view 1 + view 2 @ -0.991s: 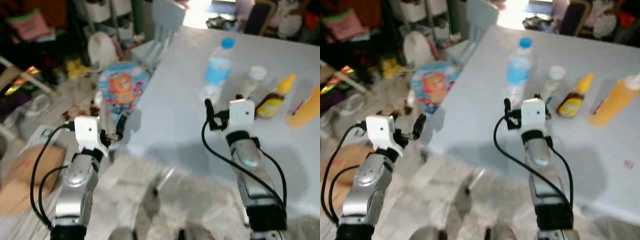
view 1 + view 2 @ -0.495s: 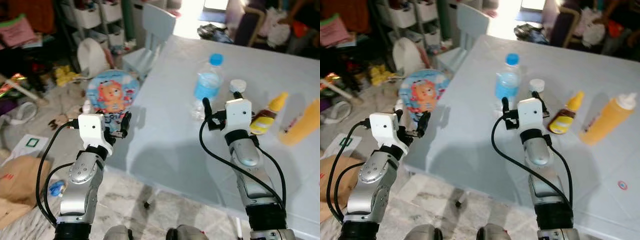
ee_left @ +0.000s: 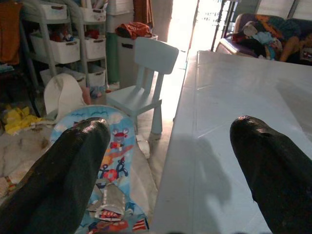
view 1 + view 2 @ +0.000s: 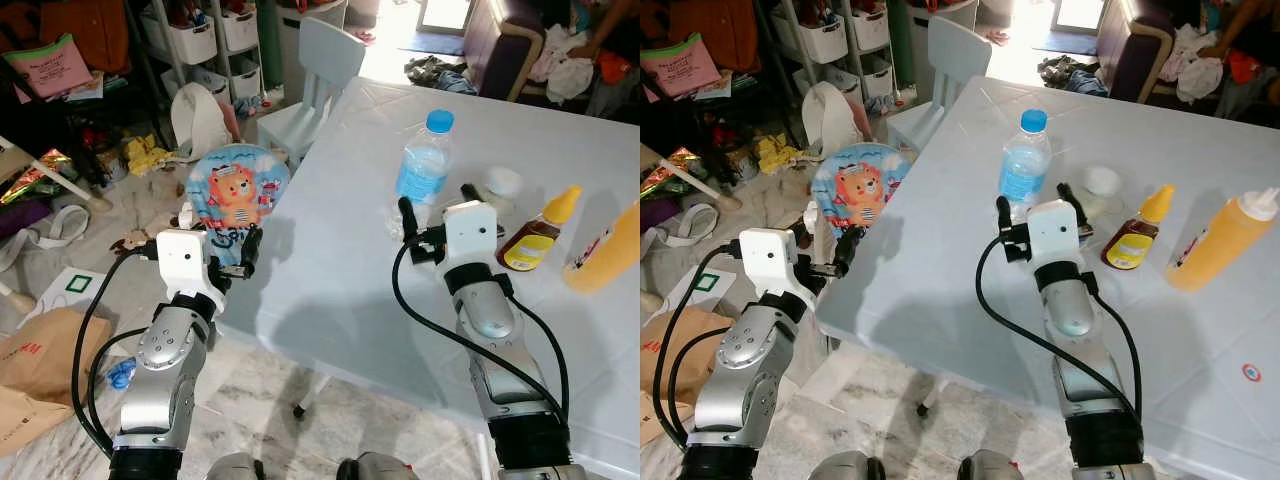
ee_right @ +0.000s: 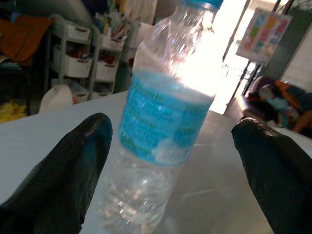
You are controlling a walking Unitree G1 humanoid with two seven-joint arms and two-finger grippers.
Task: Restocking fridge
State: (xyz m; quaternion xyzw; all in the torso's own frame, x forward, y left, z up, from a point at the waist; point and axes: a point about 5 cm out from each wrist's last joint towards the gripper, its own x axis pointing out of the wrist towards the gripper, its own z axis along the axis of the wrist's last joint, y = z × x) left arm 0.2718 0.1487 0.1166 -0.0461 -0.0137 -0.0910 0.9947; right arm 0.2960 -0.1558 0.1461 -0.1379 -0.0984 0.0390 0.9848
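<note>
A humanoid robot draws up to a pale worktop (image 4: 340, 260) in a cluttered living room, the scene now sharp where a second ago it was smeared by walking, and the goods on the worktop closer and more squarely before it. That suggests the approach is all but done and the first pick of the restocking job can begin. The right gripper (image 4: 1035, 205) hovers over the worktop just short of a water bottle (image 4: 1024, 165), its jaws spread wide with the bottle between them but untouched, as the right wrist view (image 5: 161, 122) confirms. The bottle stands upright near the worktop's middle, long axis vertical, blue cap pointing up. To its right stand a small white-lidded jar (image 4: 1102, 185), a brown sauce bottle with a yellow cap (image 4: 1135, 235) and an orange squeeze bottle (image 4: 1225, 240). The left gripper (image 4: 215, 250) is held off the worktop's left edge, jaws likewise wide and empty, above a floor strewn with toys, a cartoon bear seat (image 4: 238, 190) and a pale blue child's chair (image 4: 320, 80).
</note>
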